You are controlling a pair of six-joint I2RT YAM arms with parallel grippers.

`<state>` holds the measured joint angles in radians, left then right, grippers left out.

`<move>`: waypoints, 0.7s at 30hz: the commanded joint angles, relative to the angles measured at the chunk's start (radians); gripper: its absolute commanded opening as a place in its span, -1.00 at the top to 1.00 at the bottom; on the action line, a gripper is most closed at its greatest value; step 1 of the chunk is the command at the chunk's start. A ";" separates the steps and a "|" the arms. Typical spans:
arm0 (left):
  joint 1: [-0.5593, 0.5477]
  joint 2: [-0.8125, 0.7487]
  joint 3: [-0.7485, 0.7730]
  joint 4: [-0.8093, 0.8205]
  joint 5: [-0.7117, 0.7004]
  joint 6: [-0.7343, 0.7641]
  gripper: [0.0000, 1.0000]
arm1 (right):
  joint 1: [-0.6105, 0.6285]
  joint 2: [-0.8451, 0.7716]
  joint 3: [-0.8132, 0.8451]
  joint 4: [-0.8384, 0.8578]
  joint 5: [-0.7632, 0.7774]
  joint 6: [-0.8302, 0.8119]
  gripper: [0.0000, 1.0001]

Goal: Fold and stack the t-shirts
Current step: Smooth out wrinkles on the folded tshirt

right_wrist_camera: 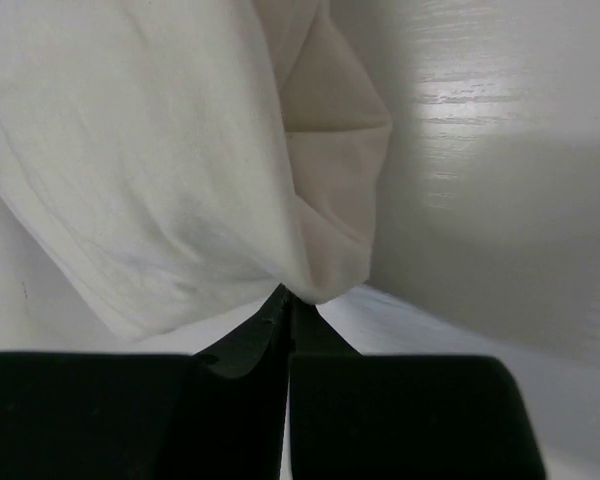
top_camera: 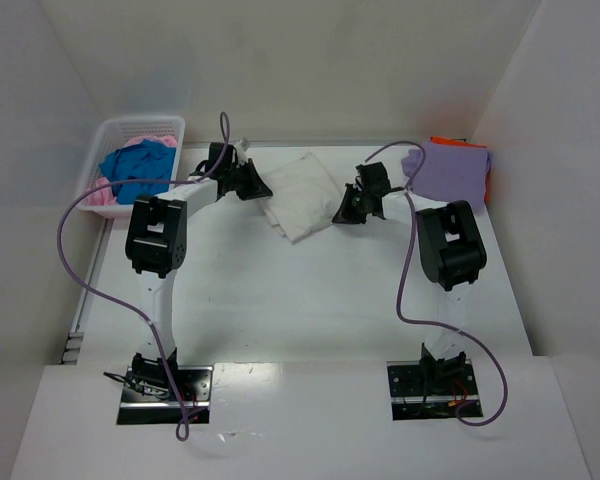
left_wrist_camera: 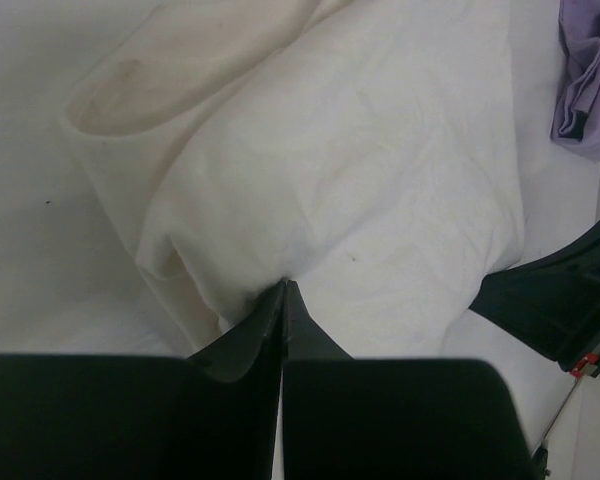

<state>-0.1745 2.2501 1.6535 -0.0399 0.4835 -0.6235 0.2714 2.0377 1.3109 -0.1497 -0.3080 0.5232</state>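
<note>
A folded cream-white t-shirt (top_camera: 302,195) lies at the back middle of the table. My left gripper (top_camera: 263,190) sits at its left edge, shut, and the cloth (left_wrist_camera: 360,180) puckers where the tips (left_wrist_camera: 285,286) pinch a fold. On the shirt's right side my right gripper (top_camera: 340,211) is also shut, its tips (right_wrist_camera: 291,293) nipping a lifted corner of the same shirt (right_wrist_camera: 140,170). A lavender-purple t-shirt (top_camera: 448,170) rests folded at the back right on an orange one (top_camera: 491,183). Blue (top_camera: 138,170) and pink (top_camera: 146,146) t-shirts lie bunched in the basket.
A white lattice basket (top_camera: 132,124) stands at the back left against the wall. White walls close in the table on the left, back and right. Purple cables loop from both arms over the table. The lavender-purple shirt (left_wrist_camera: 590,70) shows at the left wrist view's right edge.
</note>
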 commanded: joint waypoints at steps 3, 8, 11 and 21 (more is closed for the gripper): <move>0.003 0.011 0.022 -0.005 0.007 0.042 1.00 | -0.009 -0.063 0.045 -0.004 0.017 -0.026 1.00; 0.003 0.020 0.022 -0.026 -0.005 0.051 1.00 | -0.009 -0.073 0.054 0.009 0.049 -0.026 1.00; 0.003 0.020 0.022 -0.037 -0.016 0.051 1.00 | -0.018 -0.036 0.085 0.009 0.061 -0.037 1.00; 0.003 -0.020 0.012 -0.067 -0.006 0.084 0.92 | -0.064 -0.071 0.186 -0.079 0.052 -0.091 0.92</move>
<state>-0.1749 2.2505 1.6535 -0.0906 0.4694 -0.5762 0.2306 2.0258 1.4490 -0.2028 -0.2729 0.4717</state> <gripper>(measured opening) 0.036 0.028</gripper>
